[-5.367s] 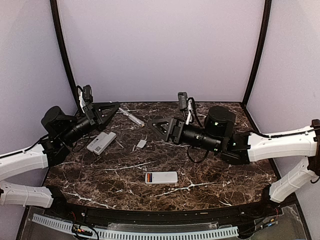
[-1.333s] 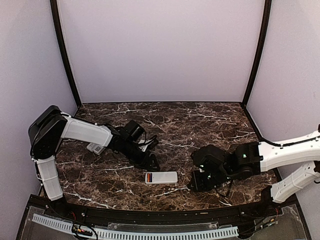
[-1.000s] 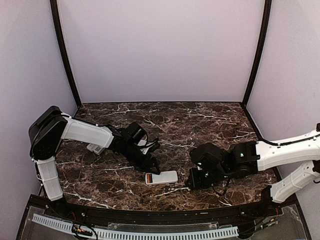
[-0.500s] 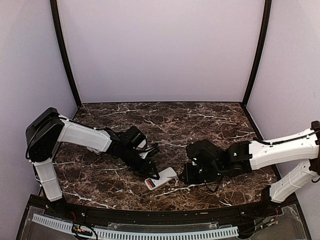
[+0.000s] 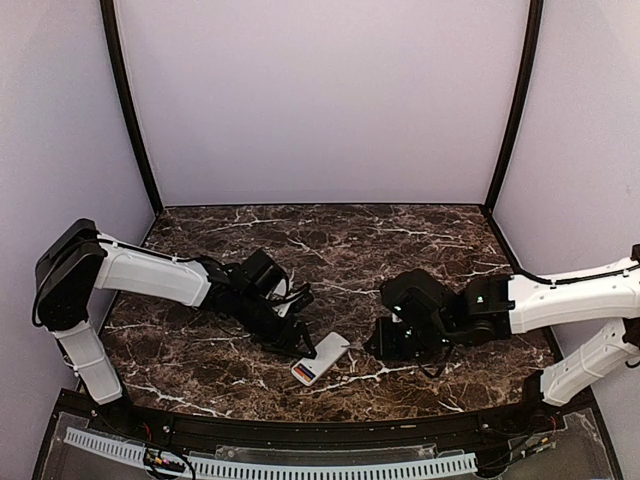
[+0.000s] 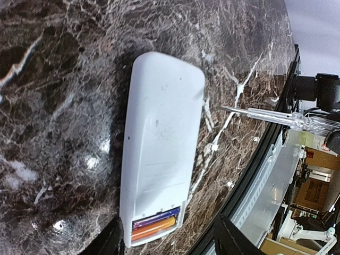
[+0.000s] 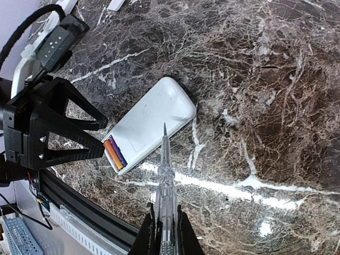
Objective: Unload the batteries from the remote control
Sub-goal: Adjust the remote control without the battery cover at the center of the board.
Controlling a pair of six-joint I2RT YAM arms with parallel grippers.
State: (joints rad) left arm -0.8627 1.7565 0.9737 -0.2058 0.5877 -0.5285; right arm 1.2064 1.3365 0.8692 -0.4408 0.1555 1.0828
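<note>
The white remote control (image 7: pixel 151 122) lies face down and skewed on the marble worktop (image 7: pixel 265 79), near its front edge. Its battery bay is uncovered and faces the black front rail (image 7: pixel 79 212). The batteries (image 6: pixel 155 223), one purple and one orange, are seated side by side in the bay, so the step in hand is extraction and no cell is out yet. The left tool (image 7: pixel 105 138) is released. Its fingers stand wider than the remote and flank the bay end, and one tip is at or just beside the bay corner. The right tool (image 7: pixel 164 226) is clenched on a clear-handled screwdriver (image 7: pixel 165 175). The blade tip lies over the long edge of the remote body, well short of the bay, and contact cannot be confirmed. The next move probably calls for shifting the tip along the body to the bay, seating it under a cell end, and levering upward while the left tool braces the housing. Room is tight on the rail side, so a freed cell could roll over the edge. Bare marble shows beyond the rounded end of the remote, which gives the right arm room to approach.
</note>
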